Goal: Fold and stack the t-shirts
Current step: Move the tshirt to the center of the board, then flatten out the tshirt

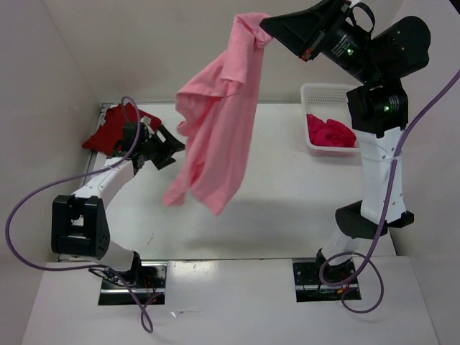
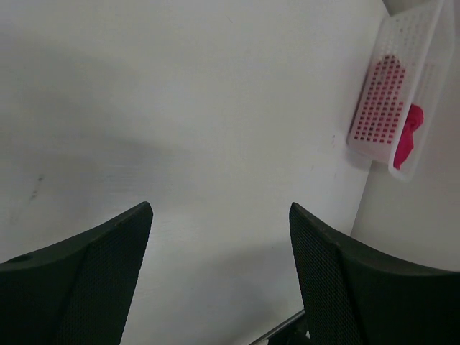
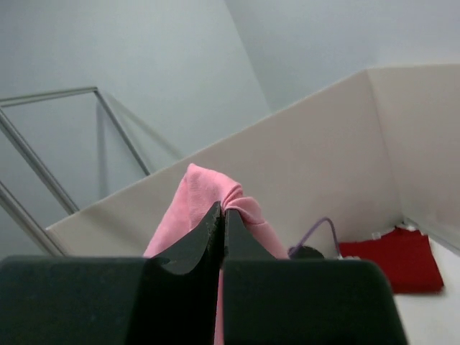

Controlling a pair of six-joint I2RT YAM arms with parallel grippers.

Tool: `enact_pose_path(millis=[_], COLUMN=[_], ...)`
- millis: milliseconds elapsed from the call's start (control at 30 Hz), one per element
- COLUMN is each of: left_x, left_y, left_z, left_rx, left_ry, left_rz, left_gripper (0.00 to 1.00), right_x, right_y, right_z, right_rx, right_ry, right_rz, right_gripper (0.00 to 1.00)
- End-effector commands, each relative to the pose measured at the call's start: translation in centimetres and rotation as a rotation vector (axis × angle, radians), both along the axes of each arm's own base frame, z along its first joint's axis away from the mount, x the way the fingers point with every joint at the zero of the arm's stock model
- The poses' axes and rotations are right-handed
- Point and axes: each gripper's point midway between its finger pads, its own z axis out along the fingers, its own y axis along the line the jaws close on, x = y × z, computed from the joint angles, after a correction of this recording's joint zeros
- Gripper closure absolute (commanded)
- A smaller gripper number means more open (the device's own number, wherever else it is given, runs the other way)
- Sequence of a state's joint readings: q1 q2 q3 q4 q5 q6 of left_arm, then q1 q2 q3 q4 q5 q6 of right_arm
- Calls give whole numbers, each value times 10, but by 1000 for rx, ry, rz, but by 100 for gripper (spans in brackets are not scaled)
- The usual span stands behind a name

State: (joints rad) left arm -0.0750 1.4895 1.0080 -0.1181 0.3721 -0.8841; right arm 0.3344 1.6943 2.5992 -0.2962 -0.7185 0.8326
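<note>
Right gripper is up high, closest to the top camera, jaws clamped flat on a bunched fold of the light pink shirt. Shirt hangs from the fingertips toward 7 o'clock in top view, crumpled, over mid-table. Can't tell whether its lower edge touches the table. Left gripper sits low at the table's 9 o'clock, jaws spread wide, nothing between them, bare tabletop below. Pink shirt is at its 3 o'clock, near, not touching. Dark red shirt lies folded in the 10 o'clock corner, behind the left gripper. Crimson-magenta shirt is in the white mesh basket at 2 o'clock, by the right arm.
</note>
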Motion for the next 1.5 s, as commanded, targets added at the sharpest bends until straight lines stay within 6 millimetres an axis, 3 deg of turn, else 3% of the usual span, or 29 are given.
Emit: enact_pose_path(millis=[0, 33, 67, 100, 133, 167, 200, 233, 300, 333, 400, 500, 533, 633, 667, 767, 867, 967, 1033, 1067, 1100, 1133, 1300, 1433, 1467], left_x=[1, -1, -1, -1, -2, -1, -3, 0, 3, 3, 9, 3, 1, -21, -37, -67, -91, -107, -111, -114, -119, -121, -141, -134, -132], left_y=[24, 42, 52, 70, 77, 83, 84, 90, 91, 91, 95, 81, 78, 57, 47, 35, 29, 25, 22, 20, 21, 18, -2, -14, -15], left_z=[18, 15, 16, 18, 15, 15, 12, 15, 9, 9, 7, 0, -4, -26, -42, -64, -79, -89, -90, -93, -97, -100, -124, -128, -130], left_rx=[-44, -51, -51, -50, -44, -37, -30, -14, -7, 0, 68, 166, 193, 223, 226, 252, 301, 319, 322, 330, 333, 337, 303, 262, 256], left_ry=[-47, -40, -43, -48, -39, -43, -29, -44, -31, -34, -34, -18, -8, 72, 133, 228, 278, 322, 330, 340, 358, 368, 432, 415, 418], left_rz=[65, 105, 131, 167, 181, 189, 199, 210, 205, 200, 190, 130, 125, 48, 13, -42, -57, -61, -75, -75, -77, -91, -175, -171, -163], left_gripper=[16, 16, 16, 16, 16, 16, 16, 16, 16, 16, 16, 16, 16, 19, 19, 19, 17, 16, 16, 14, 14, 14, 17, 33, 42], right_x=[36, 33, 76, 80, 111, 122, 131, 138, 148, 147, 154, 149, 151, 142, 137, 115, 97, 98, 98, 104, 107, 105, 104, 100, 103], right_y=[11, 6, 12, 0, -1, -7, -12, -15, -24, -29, -48, -70, -79, -97, -94, -84, -74, -74, -78, -84, -87, -91, -116, -132, -136], right_z=[-38, -42, -103, -115, -190, -222, -255, -318, -380, -422, -459, -483, -482, -488, -492, -522, -562, -582, -592, -594, -591, -602, -617, -634, -633], right_rx=[-63, -68, -113, -107, -160, -174, -187, -224, -286, -325, -353, -407, -429, -499, -523, -632, -745, -815, -853, -865, -869, -899, -919, -879, -865], right_ry=[62, 51, 204, 215, 378, 443, 504, 630, 732, 817, 908, 995, 986, 1013, 1021, 1080, 1124, 1152, 1170, 1165, 1161, 1186, 1241, 1301, 1301], right_rz=[-3, -18, -53, -94, -123, -148, -170, -176, -227, -257, -363, -476, -536, -625, -614, -584, -564, -607, -640, -687, -708, -721, -858, -907, -917], right_gripper=[100, 100, 100, 100, 100, 100, 100, 100, 100, 100, 94, 75, 61, 51, 49, 52, 79, 86, 79, 61, 55, 52, 39, 36, 35])
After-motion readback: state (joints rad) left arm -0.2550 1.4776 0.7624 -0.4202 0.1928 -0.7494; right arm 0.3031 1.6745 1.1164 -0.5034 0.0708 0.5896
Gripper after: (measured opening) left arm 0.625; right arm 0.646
